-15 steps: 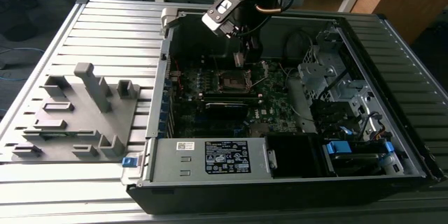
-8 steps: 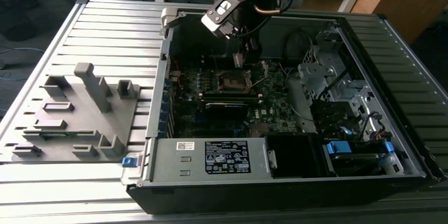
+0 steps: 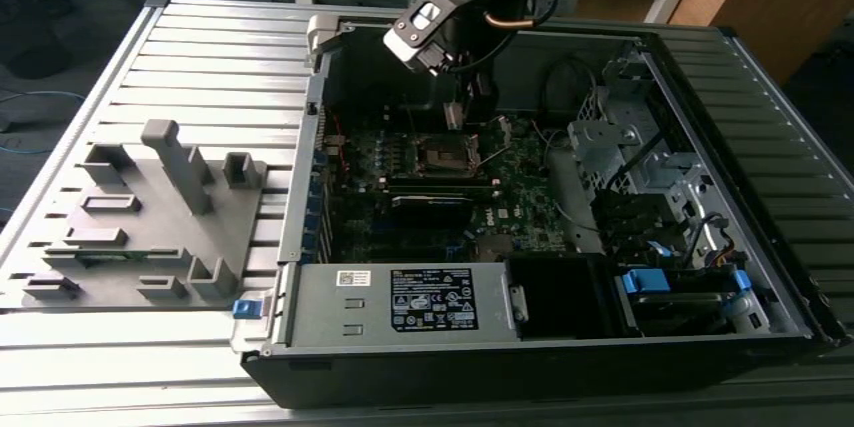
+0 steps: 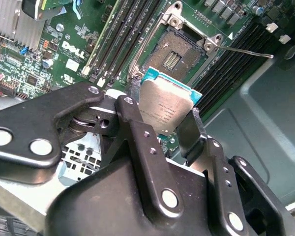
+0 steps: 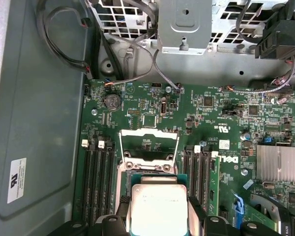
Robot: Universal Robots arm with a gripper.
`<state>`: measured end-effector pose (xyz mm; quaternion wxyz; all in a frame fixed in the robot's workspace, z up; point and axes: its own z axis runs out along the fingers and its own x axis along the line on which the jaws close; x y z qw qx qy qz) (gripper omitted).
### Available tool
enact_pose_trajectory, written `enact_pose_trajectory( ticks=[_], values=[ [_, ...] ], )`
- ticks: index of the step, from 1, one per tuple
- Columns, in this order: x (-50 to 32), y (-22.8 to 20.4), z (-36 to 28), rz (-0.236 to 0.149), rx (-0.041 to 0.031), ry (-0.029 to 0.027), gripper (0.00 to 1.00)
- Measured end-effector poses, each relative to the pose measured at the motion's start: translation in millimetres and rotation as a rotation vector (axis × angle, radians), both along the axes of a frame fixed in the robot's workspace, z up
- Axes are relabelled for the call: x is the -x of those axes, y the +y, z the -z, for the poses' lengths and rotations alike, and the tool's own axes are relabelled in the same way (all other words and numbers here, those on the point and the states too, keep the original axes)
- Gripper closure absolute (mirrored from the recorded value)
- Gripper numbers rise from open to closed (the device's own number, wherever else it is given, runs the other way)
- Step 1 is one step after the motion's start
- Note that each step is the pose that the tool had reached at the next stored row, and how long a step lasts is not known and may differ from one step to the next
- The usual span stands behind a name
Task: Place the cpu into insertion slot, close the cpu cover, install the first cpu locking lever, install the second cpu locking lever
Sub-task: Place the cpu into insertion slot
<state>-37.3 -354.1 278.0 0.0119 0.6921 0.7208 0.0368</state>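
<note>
Exterior view: set high and well back, looked obliquely down on the whole open computer case [image 3: 587,387] and the slatted surface [image 3: 200,57].
First wrist view: carried on the arm, faced down onto the motherboard [image 5: 211,123], near.
Second wrist view: carried on the arm, nearer still, faced slantwise past the fingers [image 4: 142,147].
Both wrist views shared the cpu [image 4: 164,105] [image 5: 157,204]; all three shared the insertion slot [image 3: 447,154].
</note>
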Motion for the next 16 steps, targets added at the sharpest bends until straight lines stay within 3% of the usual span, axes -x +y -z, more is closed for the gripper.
enact_pose_trajectory(
  ticks=[16],
  values=[
    [0.0, 0.0, 4.7, 0.000, 0.0002, 0.0001, 0.46]
  ],
)
